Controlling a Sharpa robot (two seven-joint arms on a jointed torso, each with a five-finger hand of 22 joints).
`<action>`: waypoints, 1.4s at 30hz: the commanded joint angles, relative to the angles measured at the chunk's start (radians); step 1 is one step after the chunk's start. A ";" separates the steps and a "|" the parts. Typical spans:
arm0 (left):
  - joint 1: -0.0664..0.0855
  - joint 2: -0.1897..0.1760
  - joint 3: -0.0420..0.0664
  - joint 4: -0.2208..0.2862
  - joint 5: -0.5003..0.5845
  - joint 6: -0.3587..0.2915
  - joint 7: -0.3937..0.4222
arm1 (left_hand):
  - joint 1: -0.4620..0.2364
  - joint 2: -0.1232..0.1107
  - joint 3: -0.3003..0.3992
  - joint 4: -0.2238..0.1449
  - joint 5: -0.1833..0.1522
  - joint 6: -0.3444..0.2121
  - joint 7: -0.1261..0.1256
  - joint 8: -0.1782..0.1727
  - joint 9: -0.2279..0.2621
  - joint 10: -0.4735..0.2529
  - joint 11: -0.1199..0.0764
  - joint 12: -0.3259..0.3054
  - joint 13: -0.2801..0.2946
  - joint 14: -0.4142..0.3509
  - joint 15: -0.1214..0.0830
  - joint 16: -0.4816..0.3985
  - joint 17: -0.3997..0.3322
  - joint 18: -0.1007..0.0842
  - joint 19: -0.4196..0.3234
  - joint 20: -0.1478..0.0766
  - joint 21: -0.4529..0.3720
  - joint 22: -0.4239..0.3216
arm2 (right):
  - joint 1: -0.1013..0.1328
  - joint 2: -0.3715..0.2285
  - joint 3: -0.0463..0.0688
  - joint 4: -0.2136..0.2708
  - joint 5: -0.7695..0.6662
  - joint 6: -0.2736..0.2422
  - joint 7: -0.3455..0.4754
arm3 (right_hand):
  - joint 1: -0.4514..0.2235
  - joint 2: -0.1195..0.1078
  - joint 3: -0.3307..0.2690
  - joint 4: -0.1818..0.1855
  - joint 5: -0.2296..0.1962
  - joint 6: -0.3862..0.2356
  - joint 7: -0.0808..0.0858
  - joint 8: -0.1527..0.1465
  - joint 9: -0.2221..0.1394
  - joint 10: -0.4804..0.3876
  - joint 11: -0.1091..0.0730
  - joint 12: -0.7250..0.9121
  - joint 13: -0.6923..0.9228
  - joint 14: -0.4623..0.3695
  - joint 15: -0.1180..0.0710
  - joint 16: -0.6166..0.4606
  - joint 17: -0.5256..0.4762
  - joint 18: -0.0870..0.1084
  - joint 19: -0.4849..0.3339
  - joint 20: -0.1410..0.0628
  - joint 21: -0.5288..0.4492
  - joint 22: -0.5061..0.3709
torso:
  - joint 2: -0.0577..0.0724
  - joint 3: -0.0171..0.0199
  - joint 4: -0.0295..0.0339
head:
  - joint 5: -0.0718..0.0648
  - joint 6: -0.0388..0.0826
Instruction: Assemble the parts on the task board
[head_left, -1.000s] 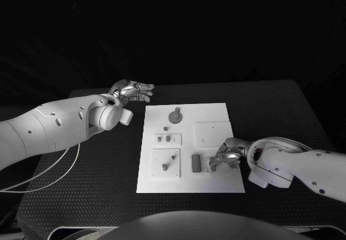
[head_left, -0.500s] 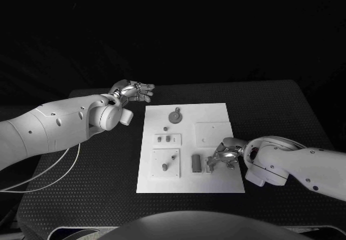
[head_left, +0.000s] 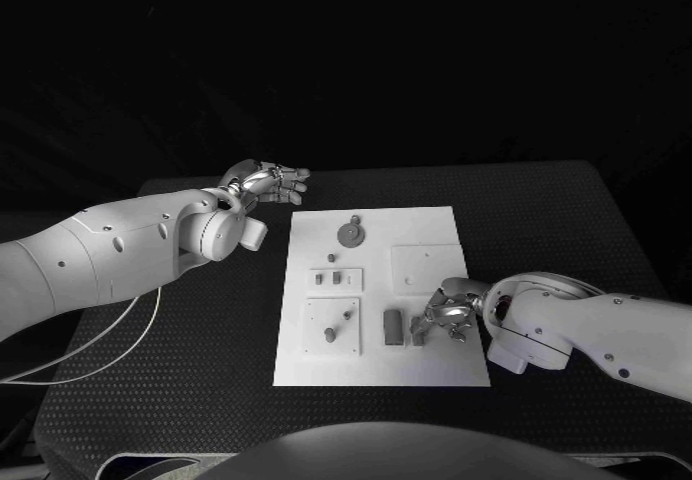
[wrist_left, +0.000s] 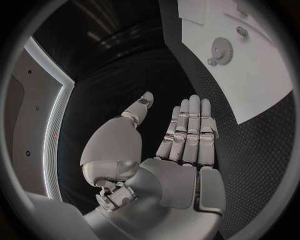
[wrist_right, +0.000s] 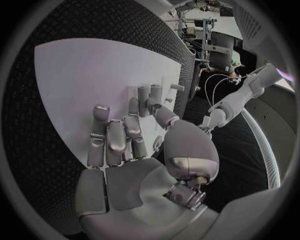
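Observation:
The white task board (head_left: 433, 225) lies in the middle of the table. On it are a grey gear (head_left: 351, 233), two small pegs (head_left: 335, 277), a dark block (head_left: 392, 325) and a small upright part (head_left: 417, 332). My right hand (head_left: 450, 314) hovers low over the board's near right, its fingertips right beside that small part. In the right wrist view the right hand (wrist_right: 131, 150) has thumb and fingers apart, and the upright grey parts (wrist_right: 149, 94) stand just beyond the tips. My left hand (head_left: 268, 182) is off the board's far left corner, holding nothing; the left hand (wrist_left: 181, 150) has its fingers straight.
A raised square plate (head_left: 426, 267) sits on the board's right half, just beyond my right hand. Another plate (head_left: 332, 327) with small pieces lies at the near left. The black table (head_left: 562, 230) has bare room to the right. A white cable (head_left: 87, 345) hangs below my left arm.
My right hand has crept a little to the left and closer to the small upright part. The left arm and hand have stayed still.

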 joint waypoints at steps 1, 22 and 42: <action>0.001 0.002 0.001 0.002 0.000 0.012 0.009 | -0.004 -0.001 0.001 0.002 -0.002 -0.006 0.000 0.004 -0.001 -0.008 0.002 0.000 -0.001 0.001 0.003 -0.004 0.001 -0.005 -0.008 0.000 0.005 -0.001 | -0.002 0.004 -0.001 -0.002 0.004 0.020 0.002 | -0.014 0.000 -0.003 -0.001 0.004 0.000 0.007 0.000 -0.001 0.004 -0.002 0.001 0.000 -0.001 -0.004 -0.004 0.002 0.007 0.007 -0.002 -0.005 0.012 | 0.000 0.0008 0.0000 | 0.001 -0.001; 0.001 0.001 0.001 0.003 0.000 0.014 0.008 | -0.004 -0.001 0.001 0.002 -0.002 -0.006 0.000 0.004 -0.002 -0.009 0.002 0.000 -0.001 0.000 0.003 -0.005 0.002 -0.005 -0.008 0.001 0.005 -0.001 | -0.004 0.008 -0.001 -0.018 -0.006 0.028 0.001 | -0.033 -0.016 -0.002 0.006 0.004 -0.004 0.009 -0.004 -0.004 -0.009 0.000 -0.007 -0.009 -0.010 -0.003 -0.007 -0.008 0.007 0.006 -0.001 -0.008 0.011 | 0.000 0.0010 -0.0003 | 0.002 -0.002; 0.001 0.001 0.001 0.003 0.000 0.014 0.007 | -0.003 -0.001 0.000 0.000 -0.002 -0.007 0.000 0.004 -0.002 -0.009 0.002 0.000 -0.001 0.000 0.003 -0.006 0.004 -0.005 -0.009 0.001 0.005 -0.002 | -0.005 0.011 -0.001 -0.018 -0.043 0.036 0.003 | -0.049 -0.136 0.031 0.073 0.004 -0.032 0.020 -0.017 -0.010 -0.090 0.011 -0.061 -0.070 -0.051 0.004 -0.021 -0.047 0.007 -0.001 0.003 -0.022 0.009 | 0.000 0.0007 -0.0007 | 0.002 -0.004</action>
